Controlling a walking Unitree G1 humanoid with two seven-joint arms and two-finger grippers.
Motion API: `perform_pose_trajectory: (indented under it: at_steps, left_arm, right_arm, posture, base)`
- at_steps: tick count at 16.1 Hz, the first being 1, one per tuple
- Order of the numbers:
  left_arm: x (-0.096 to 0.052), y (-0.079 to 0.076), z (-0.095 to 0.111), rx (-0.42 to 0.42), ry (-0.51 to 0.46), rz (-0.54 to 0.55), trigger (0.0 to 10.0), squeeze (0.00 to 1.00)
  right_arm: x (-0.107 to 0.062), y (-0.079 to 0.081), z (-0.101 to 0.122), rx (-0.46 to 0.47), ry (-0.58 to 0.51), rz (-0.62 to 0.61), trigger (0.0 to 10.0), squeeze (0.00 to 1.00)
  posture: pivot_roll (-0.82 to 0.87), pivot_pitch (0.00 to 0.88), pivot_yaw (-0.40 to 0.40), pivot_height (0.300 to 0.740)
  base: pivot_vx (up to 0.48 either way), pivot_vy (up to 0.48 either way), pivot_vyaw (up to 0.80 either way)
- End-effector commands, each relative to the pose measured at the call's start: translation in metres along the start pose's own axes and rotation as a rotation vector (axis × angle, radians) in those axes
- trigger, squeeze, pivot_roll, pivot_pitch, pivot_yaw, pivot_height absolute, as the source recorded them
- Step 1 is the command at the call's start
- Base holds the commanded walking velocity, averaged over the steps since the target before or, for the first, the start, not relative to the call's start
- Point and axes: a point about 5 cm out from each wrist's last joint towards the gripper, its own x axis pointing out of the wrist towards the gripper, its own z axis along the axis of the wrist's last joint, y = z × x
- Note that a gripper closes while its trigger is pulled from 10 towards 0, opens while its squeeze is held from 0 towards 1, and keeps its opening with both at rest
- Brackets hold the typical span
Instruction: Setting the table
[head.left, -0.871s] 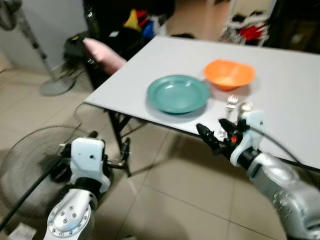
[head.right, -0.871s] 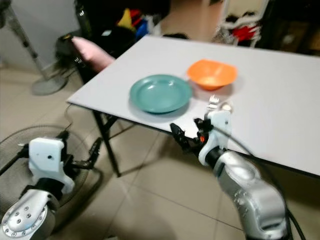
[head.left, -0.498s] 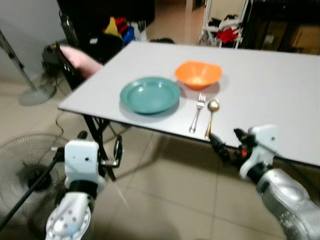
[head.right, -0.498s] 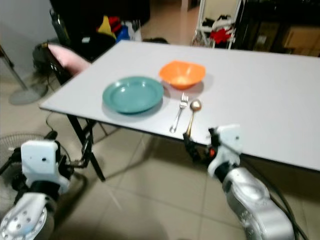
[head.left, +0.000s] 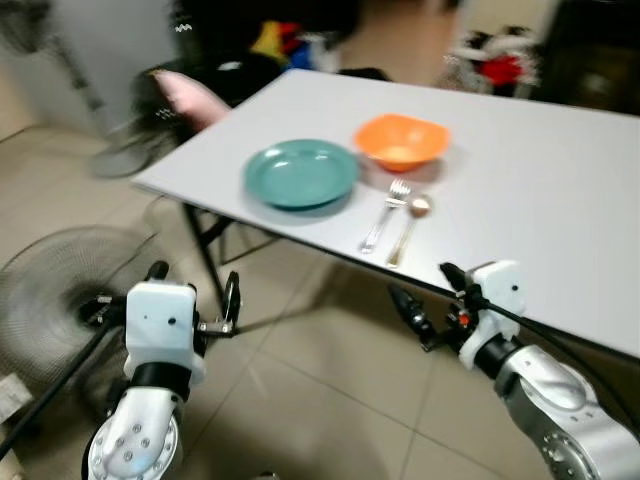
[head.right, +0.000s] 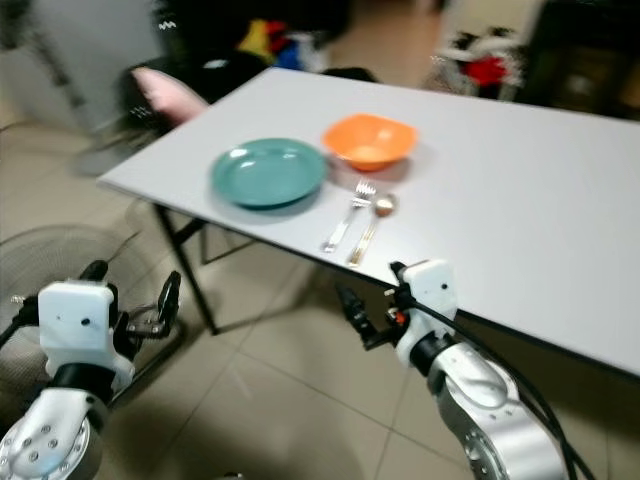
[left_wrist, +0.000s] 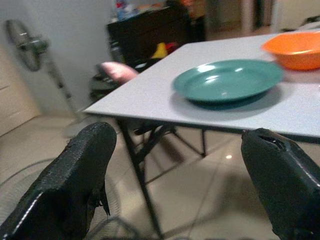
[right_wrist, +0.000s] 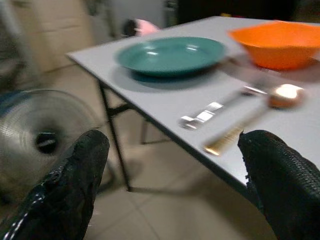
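Note:
On the white table (head.left: 560, 170) near its front edge sit a green plate (head.left: 301, 174) and an orange bowl (head.left: 400, 141). A fork (head.left: 385, 212) and a gold spoon (head.left: 408, 225) lie side by side to the plate's right. My right gripper (head.left: 430, 298) hangs open and empty a little above table height, just in front of the cutlery. My left gripper (head.left: 193, 285) is open and empty over the floor, left of the table. The right wrist view looks between its fingers (right_wrist: 70, 190) at the plate (right_wrist: 170, 54), fork (right_wrist: 215, 106) and spoon (right_wrist: 260, 112).
A round floor fan (head.left: 55, 300) lies on the tiles by my left arm. A pink cushion (head.left: 190, 92) on a dark chair sits at the table's far left corner. Folding table legs (head.left: 205, 260) stand under that corner. Clutter lines the back wall.
The whole picture has shifted as the camera moved. My right gripper has moved a short way at about the same height. The tableware has not moved.

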Motion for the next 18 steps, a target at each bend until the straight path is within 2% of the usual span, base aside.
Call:
perform_pose_trajectory:
  at_steps: [1, 4, 15, 16, 17, 18]
  left_arm:
    - [-0.002, 0.000, -0.002, 0.024, 0.011, -0.006, 10.0, 0.00]
    - [-0.002, -0.002, -0.002, 0.030, 0.004, -0.008, 10.0, 0.00]
    - [-0.001, 0.004, 0.002, 0.016, -0.013, 0.034, 10.0, 0.00]
    - [-0.001, 0.003, 0.002, -0.015, -0.009, 0.028, 10.0, 0.08]
    - [-0.001, 0.003, 0.002, -0.030, -0.008, 0.027, 10.0, 0.98]
    - [-0.001, 0.003, 0.002, -0.030, -0.010, 0.028, 10.0, 1.00]
  right_arm:
    - [0.005, 0.004, 0.004, 0.004, -0.030, 0.041, 10.0, 1.00]
    - [0.007, 0.005, 0.006, -0.008, -0.041, 0.048, 10.0, 1.00]
    - [0.014, 0.009, 0.006, 0.034, -0.068, 0.096, 10.0, 1.00]
    - [0.015, 0.009, 0.007, 0.032, -0.069, 0.098, 10.0, 1.00]
    - [0.015, 0.009, 0.007, 0.029, -0.070, 0.099, 10.0, 1.00]
    - [0.015, 0.009, 0.007, 0.027, -0.071, 0.100, 10.0, 1.00]
  posture:
    - [-0.04, 0.000, 0.070, 0.740]
    - [-0.03, 0.000, 0.064, 0.740]
    - [-0.02, 0.000, 0.055, 0.740]
    - [-0.03, 0.000, 0.058, 0.740]
    - [-0.03, 0.000, 0.058, 0.740]
    - [-0.03, 0.000, 0.058, 0.740]
  base:
    - [0.000, 0.000, 0.80]
    - [0.000, 0.000, 0.80]
    - [0.000, 0.000, 0.80]
    - [0.000, 0.000, 0.80]
    - [0.000, 0.000, 0.80]
    - [0.000, 0.000, 0.80]
